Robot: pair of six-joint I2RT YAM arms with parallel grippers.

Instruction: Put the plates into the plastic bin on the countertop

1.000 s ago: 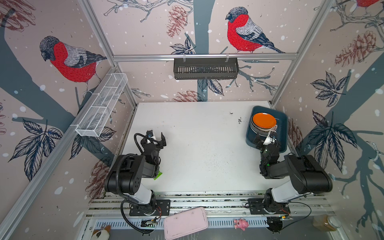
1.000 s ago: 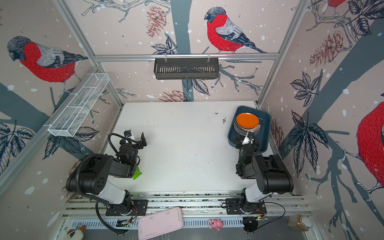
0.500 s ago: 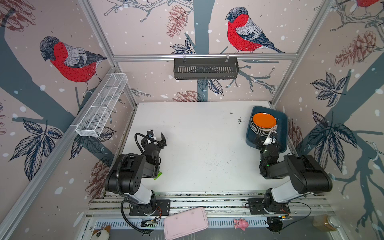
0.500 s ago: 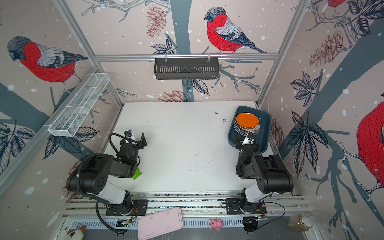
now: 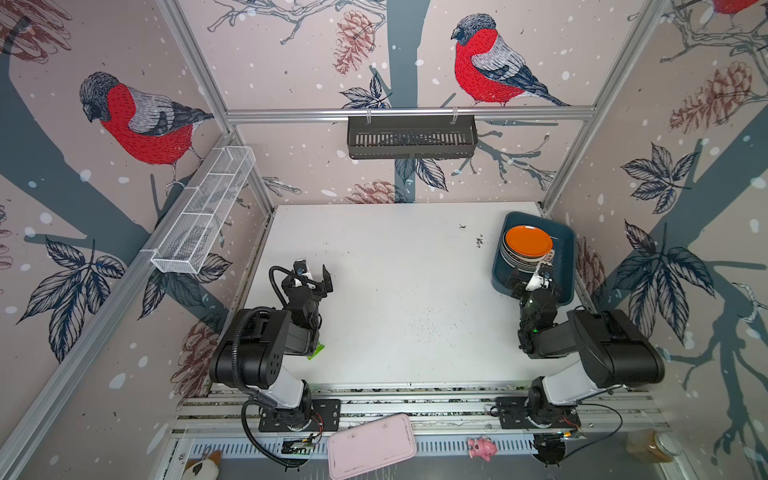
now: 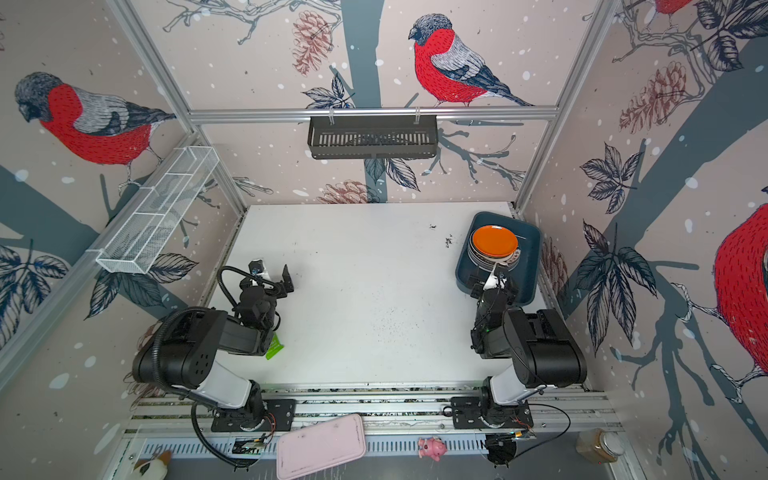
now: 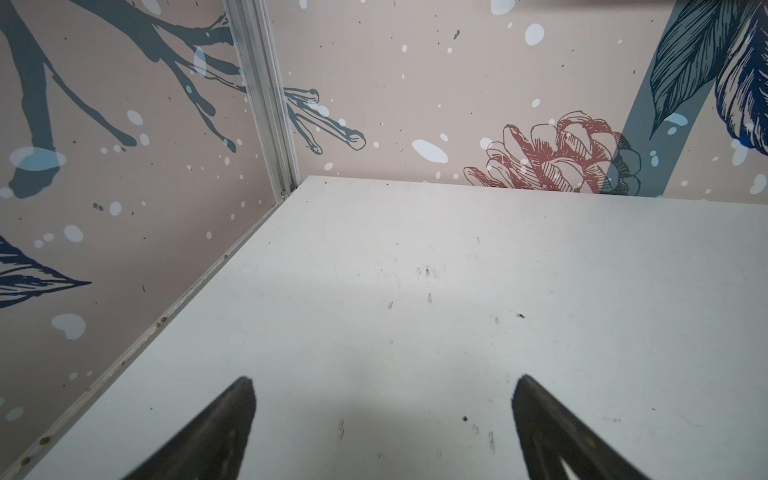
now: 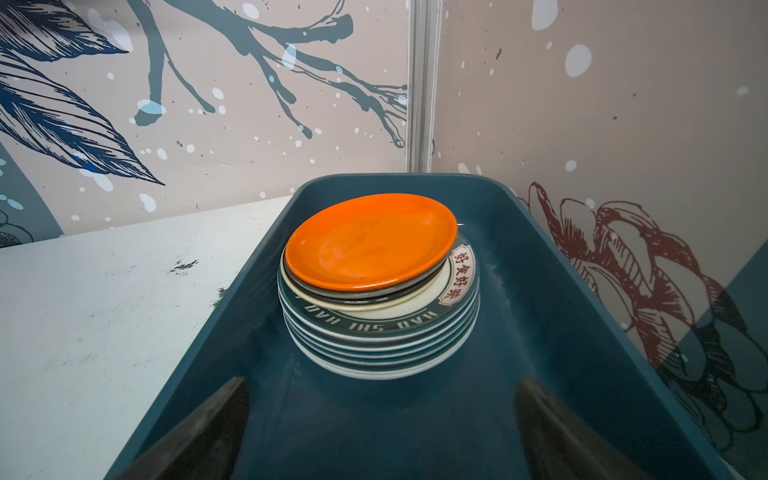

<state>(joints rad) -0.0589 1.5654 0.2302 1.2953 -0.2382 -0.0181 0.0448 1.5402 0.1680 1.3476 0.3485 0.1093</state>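
No visible change over the last second: both arms sit in the same pose as in the earlier frames and the stack has not shifted. The plates [image 5: 527, 251] are one pile inside the plastic bin [image 5: 566, 249], which sits at about 2 o'clock on the bench [image 5: 395, 291], against the side wall. An orange plate [image 8: 370, 249] is on top, with cream, dark and green-ringed ones under it. The pile is slightly staggered but looks settled. The right claw [image 8: 381, 381] is wide and empty. It hangs over the bin's 6 o'clock end, near the stack and not touching it. The left claw [image 7: 384, 380] is also wide and empty, at about 9 o'clock over bare bench, well apart from the bin. Both top views show no plate on the bench outside the bin [image 6: 532, 249]. Judgement: with no motion, both claws free and every visible plate [image 6: 494, 245] binned, the task looks done and the arms look parked. I can't count the pile exactly from the rims, so I can't say whether every plate is there.
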